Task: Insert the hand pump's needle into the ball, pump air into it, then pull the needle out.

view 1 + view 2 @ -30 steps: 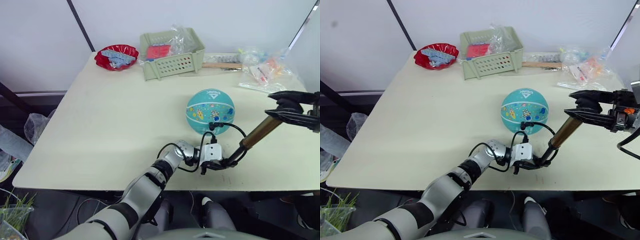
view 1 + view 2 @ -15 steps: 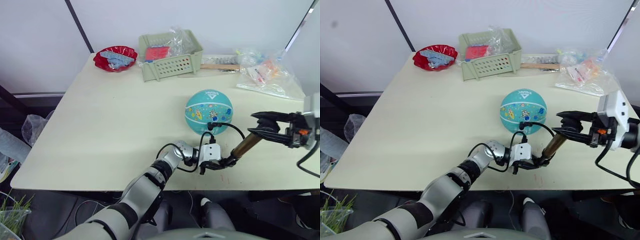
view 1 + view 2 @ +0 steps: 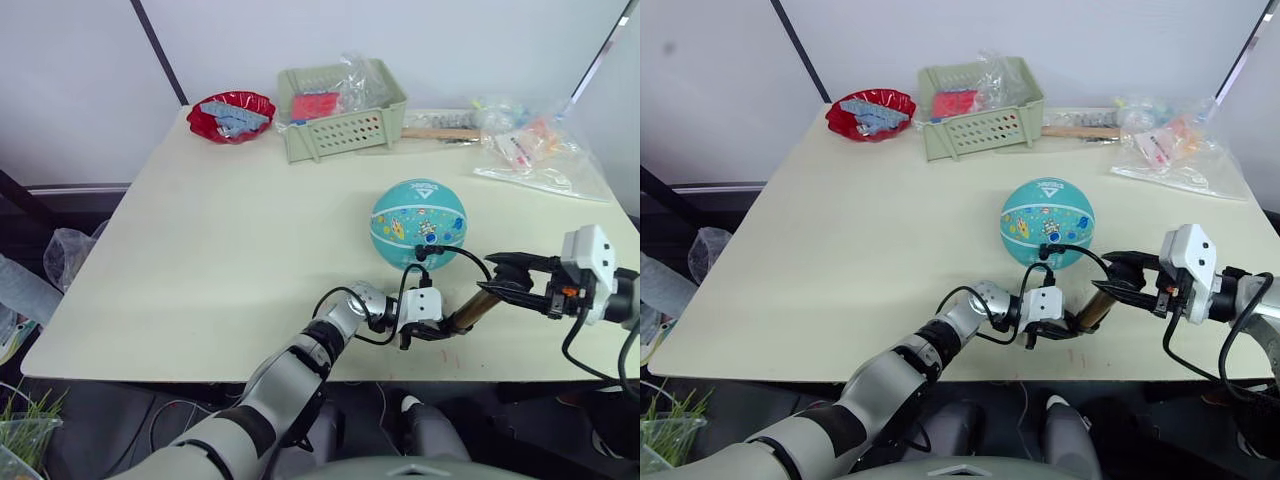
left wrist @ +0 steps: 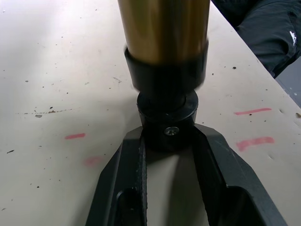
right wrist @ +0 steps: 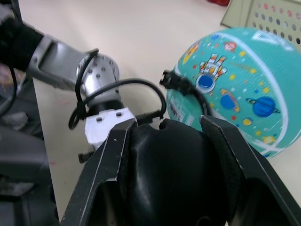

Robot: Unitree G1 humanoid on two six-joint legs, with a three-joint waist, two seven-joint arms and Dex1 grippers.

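**Pale table, pump held at both ends beside the ball**

Cream tabletop [image 3: 220, 230] carries the round teal ball with cartoon prints and a white triangle logo [image 3: 419, 222] right of centre. A tiny needle on a small black angled fitting [image 3: 423, 252] sits at the ball's 6 o'clock face, against its surface. From it a thin black hose [image 3: 470, 259] loops to the slim bronze-gold hand pump [image 3: 470, 312], lying tilted at the ball's 5 o'clock, near the table's front edge. The left gripper [image 4: 167, 146] clamps the pump's black lower cap; the right gripper [image 3: 505, 277] is closed on its black upper end. At 11 o'clock stand a pale green slotted basket [image 3: 345, 128] and a red bowl [image 3: 233, 114].
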